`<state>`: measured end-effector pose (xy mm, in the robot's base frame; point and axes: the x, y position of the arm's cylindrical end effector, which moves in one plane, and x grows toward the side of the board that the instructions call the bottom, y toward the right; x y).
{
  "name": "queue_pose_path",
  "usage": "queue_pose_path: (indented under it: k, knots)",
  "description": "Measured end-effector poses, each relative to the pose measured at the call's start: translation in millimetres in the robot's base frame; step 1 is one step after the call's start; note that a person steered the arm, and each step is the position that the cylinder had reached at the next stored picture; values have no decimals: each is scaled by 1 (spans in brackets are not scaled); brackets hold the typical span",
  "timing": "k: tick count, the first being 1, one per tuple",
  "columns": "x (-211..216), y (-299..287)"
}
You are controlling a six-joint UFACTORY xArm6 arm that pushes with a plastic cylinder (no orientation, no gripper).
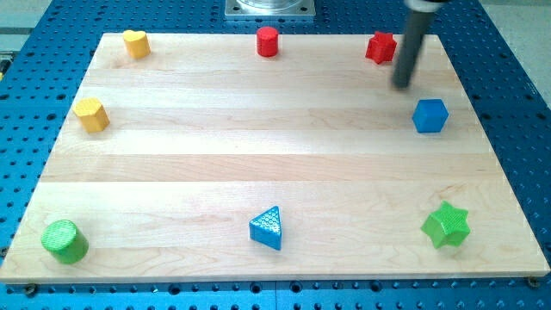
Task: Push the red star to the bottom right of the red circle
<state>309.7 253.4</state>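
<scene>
The red star [380, 47] sits near the top right of the wooden board. The red circle [268, 41] sits at the top middle, well to the star's left. My tip [402, 85] is the lower end of the dark rod that comes down from the view's top right. It stands just right of and below the red star, close to it; I cannot tell if they touch.
A blue cube [430, 115] lies below and right of my tip. A green star [446, 226] is at bottom right, a blue triangle [267, 229] at bottom middle, a green cylinder [65, 241] at bottom left. A yellow heart [135, 43] and a yellow hexagon [90, 114] sit at left.
</scene>
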Motion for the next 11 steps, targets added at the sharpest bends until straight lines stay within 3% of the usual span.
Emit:
queue_pose_path:
  k: [1, 2, 4, 6, 8, 10, 11]
  knots:
    - [-65, 39]
    - [-119, 36]
    - [-116, -64]
    - [-92, -9]
    - [-59, -79]
    - [-88, -85]
    - [-76, -130]
